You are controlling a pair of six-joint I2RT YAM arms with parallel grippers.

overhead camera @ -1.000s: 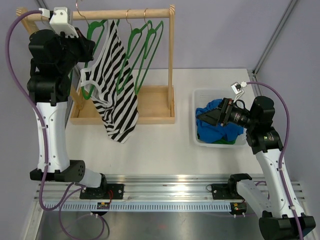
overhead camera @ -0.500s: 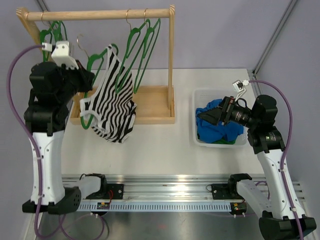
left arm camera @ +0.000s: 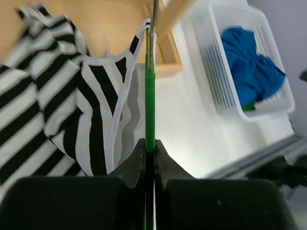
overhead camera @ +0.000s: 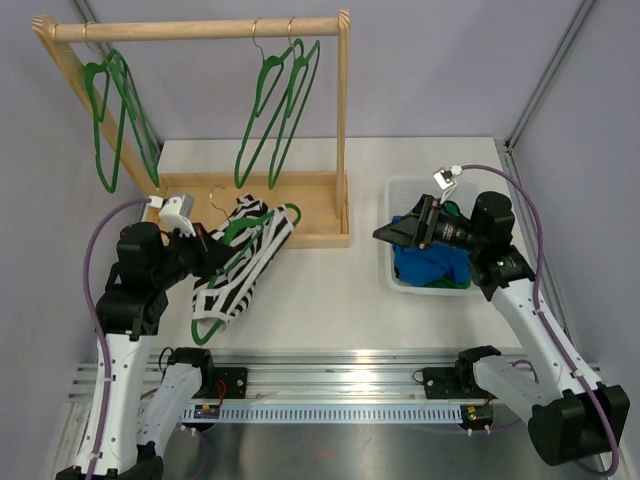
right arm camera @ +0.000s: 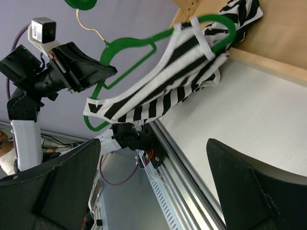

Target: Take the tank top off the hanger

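The left gripper point(left arm camera: 150, 146), clamped on the green plastic hanger point(overhead camera: 235, 228), has brought it down off the wooden rail point(overhead camera: 200, 28) to the near left of the white table point(overhead camera: 330, 290). The black-and-white striped tank top point(overhead camera: 248, 262) is still threaded on the hanger. The right gripper point(overhead camera: 385, 233), jaws now fully wide and empty, points left from above the white plastic basket point(overhead camera: 392, 190). Judgement: the garment is now presented for stripping.

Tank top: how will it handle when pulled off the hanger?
Likely floppy: the tank top sags in folds off the hanger. Probably light: a thin hanger carries it. A strap loops over the hanger's end, so it may snag.
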